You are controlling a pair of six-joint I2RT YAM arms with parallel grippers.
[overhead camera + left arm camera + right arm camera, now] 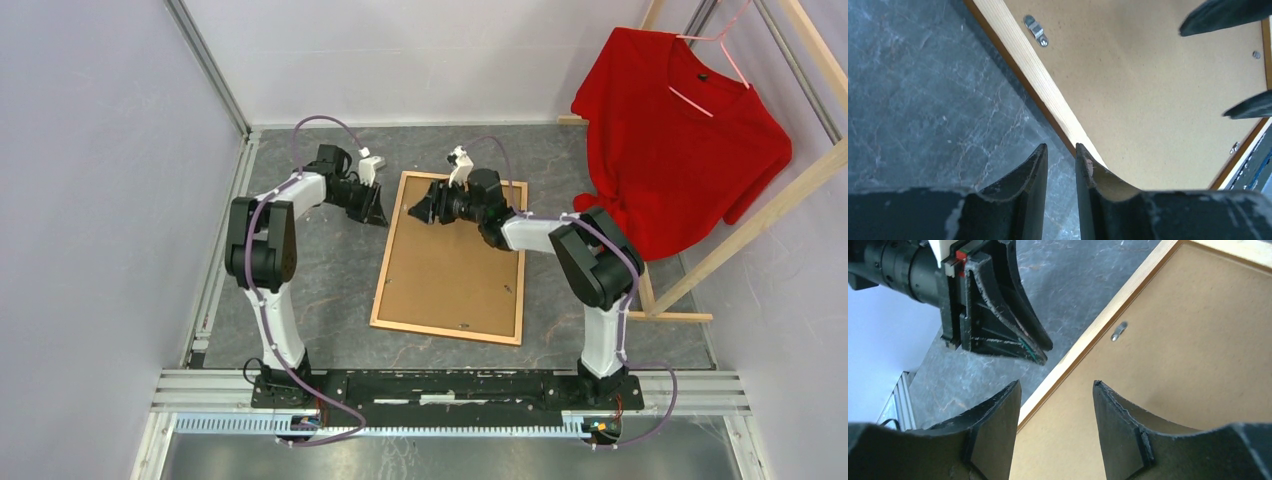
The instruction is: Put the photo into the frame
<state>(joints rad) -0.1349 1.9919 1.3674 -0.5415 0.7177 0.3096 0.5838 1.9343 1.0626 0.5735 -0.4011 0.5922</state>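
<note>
1. Your left gripper (377, 213) hangs just outside the far left corner of the frame (387, 250); in its wrist view its fingers (1034, 170) stand a narrow slit apart with nothing between them; one tip is over the grey table (923, 100), the other at the outer edge of the pale rail; you cannot tell whether either touches.
2. Your right gripper (418, 210) is over the far end of the frame, near that same corner; its jaws are spread wide and hold nothing; through the gap you see the rail and the brown backing board (1198, 340).
3. The frame lies flat on the table between the two arms, back side up; the backing board fills it, and a small metal clip (1036, 30) sits on the board just inside the left rail.
4. Only board shows inside the rails; whether the photo lies beneath it you cannot tell.
5. Well to the right, a red shirt (680, 140) hangs on a pink hanger (715, 60) from a pale wooden rack (760, 215).
</note>
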